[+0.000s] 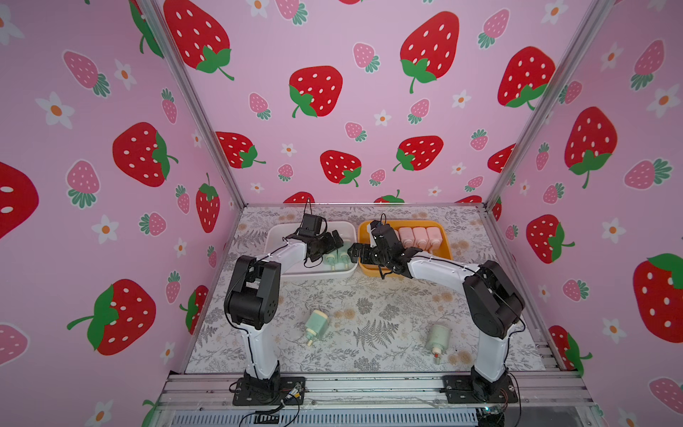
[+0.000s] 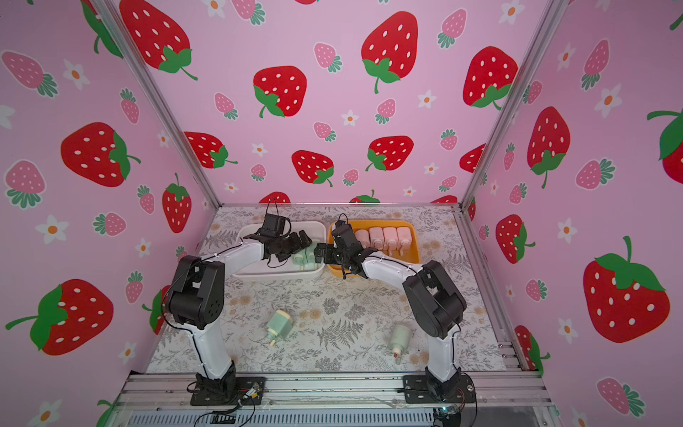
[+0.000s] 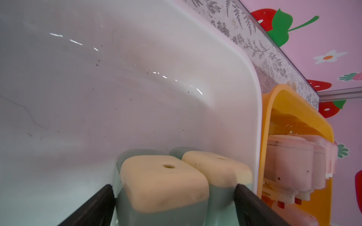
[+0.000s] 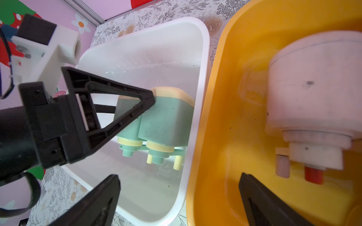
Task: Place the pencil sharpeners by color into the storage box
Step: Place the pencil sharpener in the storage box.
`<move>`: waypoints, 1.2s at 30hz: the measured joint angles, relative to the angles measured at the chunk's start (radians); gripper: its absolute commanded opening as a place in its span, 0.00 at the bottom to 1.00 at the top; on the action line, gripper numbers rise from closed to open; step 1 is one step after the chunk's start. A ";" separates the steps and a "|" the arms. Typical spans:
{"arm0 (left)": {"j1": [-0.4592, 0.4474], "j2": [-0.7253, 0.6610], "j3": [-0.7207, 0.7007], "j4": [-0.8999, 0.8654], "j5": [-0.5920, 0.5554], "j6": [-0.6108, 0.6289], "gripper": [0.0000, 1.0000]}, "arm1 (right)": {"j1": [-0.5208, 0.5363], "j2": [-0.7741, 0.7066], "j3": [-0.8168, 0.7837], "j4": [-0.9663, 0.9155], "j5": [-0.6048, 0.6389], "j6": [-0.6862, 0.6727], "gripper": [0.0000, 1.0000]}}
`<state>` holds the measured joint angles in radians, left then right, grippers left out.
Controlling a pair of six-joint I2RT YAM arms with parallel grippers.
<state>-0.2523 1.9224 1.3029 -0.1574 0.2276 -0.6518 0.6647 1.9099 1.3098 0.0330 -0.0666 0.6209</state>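
Nearest, along the bench's front edge: aluminium rails [image 1: 369, 384] with both arm bases bolted on. Around three sides, pink strawberry-print walls [image 1: 369, 111] closing off the left, back and right edges, with metal posts in the back corners. Below, bench [image 1: 369, 295] under a grey-and-tan floral sheet, flat, open across the middle.

Against the back edge, side by side, rims just beside each other: white box [image 1: 314, 275] towards the left, orange box [image 1: 446, 244] towards the right.

Reaching into the white box, left gripper [image 3: 174, 187], jaws spread wide on either side of one mint sharpener [image 3: 164, 180]; contact impossible to judge. Over the line where the two box rims meet, right gripper [image 4: 179, 176], jaws likewise wide, holding nothing.

Beside that sharpener, against the box's orange-side wall, second mint sharpener [image 3: 217, 168]. Inside the orange box, pink sharpeners [image 2: 383, 238] in a row, four countable.

On the bench's front half, well apart: loose mint sharpener [image 1: 316, 325] left of centre, other loose mint sharpener [image 1: 437, 338] near the right arm, both on their sides.
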 measured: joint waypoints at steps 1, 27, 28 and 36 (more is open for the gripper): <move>0.000 0.000 0.000 0.000 0.000 0.001 1.00 | 0.000 0.000 0.000 0.000 0.000 0.000 1.00; -0.006 -0.286 -0.097 -0.090 -0.042 0.105 1.00 | 0.000 -0.065 -0.072 0.029 -0.084 -0.142 1.00; -0.008 -0.317 -0.107 -0.109 -0.050 0.111 1.00 | 0.000 -0.071 -0.075 0.030 -0.100 -0.172 1.00; -0.070 -0.538 -0.211 -0.284 -0.166 0.133 1.00 | 0.020 -0.130 -0.109 0.033 -0.189 -0.406 1.00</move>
<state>-0.3225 1.3842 1.0920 -0.4416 0.0620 -0.5190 0.6846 1.7802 1.2007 0.0658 -0.2554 0.2153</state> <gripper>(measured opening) 0.995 0.995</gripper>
